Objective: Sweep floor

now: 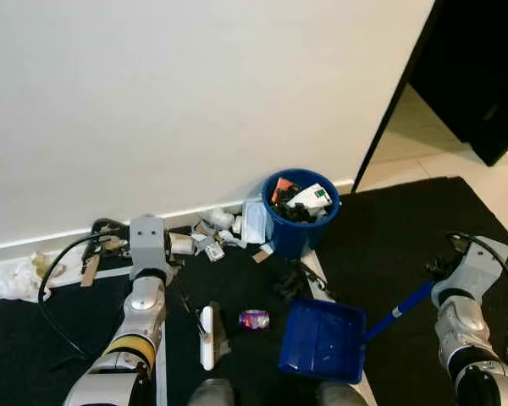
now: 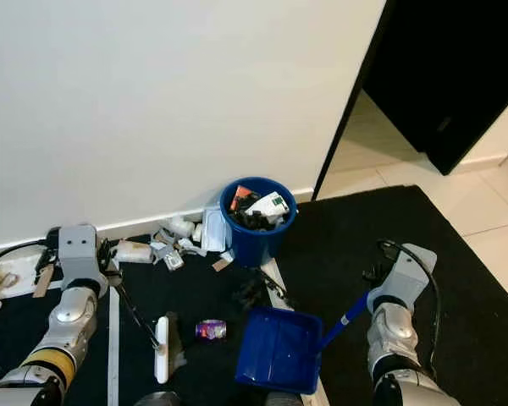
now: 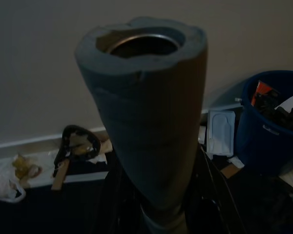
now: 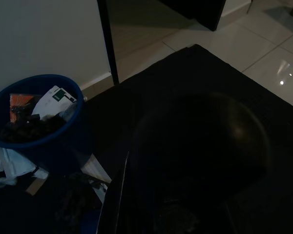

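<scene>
Your left tool (image 1: 171, 269) sat at the top of the thin dark broom handle (image 1: 186, 306), and your right tool (image 1: 434, 275) at the end of the blue dustpan handle (image 1: 398, 309); you could not tell how wide the fingers of either stood, since the wrists hid them. In the left wrist view a grey foam-wrapped tube end (image 3: 146, 112) stood close to the lens. Under you lay the black floor mat (image 1: 389, 228), running up to the white wall (image 1: 195, 93), with a dark doorway (image 1: 483, 76) to your right. Against the wall stood the round blue plastic bin (image 1: 299, 211), full of paper and dark scraps. The square blue plastic dustpan (image 1: 323, 340) rested on the mat in front of the bin. The white broom head (image 1: 207, 337) lay to its left, and between the two sat a small purple crushed can (image 1: 254, 319). White and brown litter (image 1: 216, 235) was strewn along the skirting left of the bin.
</scene>
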You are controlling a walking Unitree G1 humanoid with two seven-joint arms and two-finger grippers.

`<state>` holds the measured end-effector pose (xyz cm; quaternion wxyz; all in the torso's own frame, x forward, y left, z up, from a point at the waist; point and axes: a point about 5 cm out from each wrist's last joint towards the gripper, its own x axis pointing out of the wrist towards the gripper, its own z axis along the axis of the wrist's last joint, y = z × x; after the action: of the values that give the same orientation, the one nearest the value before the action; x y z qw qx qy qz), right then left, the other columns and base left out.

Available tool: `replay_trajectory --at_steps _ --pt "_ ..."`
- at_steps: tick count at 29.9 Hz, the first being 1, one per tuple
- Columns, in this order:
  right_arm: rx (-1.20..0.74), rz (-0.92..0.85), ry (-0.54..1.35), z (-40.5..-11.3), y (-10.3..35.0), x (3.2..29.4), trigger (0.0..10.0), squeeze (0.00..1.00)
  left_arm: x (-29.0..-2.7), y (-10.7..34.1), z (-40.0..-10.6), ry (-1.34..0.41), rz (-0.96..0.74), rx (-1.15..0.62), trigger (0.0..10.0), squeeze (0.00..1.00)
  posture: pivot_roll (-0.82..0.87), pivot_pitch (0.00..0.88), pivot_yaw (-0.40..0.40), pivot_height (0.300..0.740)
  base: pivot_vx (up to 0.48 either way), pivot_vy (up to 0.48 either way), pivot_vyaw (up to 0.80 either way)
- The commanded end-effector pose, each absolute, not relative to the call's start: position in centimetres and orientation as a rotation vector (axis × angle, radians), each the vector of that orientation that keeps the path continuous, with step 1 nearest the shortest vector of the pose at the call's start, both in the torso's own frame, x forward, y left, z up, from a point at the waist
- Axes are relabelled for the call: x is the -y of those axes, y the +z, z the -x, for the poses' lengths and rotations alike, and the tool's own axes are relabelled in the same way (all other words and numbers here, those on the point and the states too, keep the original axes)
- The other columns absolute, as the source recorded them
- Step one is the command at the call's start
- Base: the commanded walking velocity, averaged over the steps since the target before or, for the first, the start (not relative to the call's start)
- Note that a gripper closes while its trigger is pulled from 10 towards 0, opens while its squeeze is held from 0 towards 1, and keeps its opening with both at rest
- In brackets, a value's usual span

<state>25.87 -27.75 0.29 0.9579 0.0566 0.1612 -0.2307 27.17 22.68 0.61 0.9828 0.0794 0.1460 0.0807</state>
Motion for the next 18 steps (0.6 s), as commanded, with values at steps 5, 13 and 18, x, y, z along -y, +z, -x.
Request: replay_trajectory --at_steps 5,13,18 --pt "-0.326 -0.108 -0.427 -27.4 1.4 27.7 10.0 0.0 -25.3 -0.3 -25.5 0.111 -0.357 -0.403 10.0 0.0 0.14 0.138 -0.048 0.74 0.0 0.0 0.0" --pt "-0.316 -0.024 -0.296 -29.5 2.6 26.0 10.0 0.0 -26.5 1.6 -26.2 0.07 -0.432 -0.308 10.0 0.0 0.15 0.229 -0.081 0.74 0.0 0.0 0.0" --pt "-0.304 0.005 -0.2 -30.5 3.0 24.2 10.0 0.0 -27.0 4.1 -27.6 0.083 -0.477 -0.2 10.0 0.0 0.15 0.238 -0.097 0.74 0.0 0.0 0.0"
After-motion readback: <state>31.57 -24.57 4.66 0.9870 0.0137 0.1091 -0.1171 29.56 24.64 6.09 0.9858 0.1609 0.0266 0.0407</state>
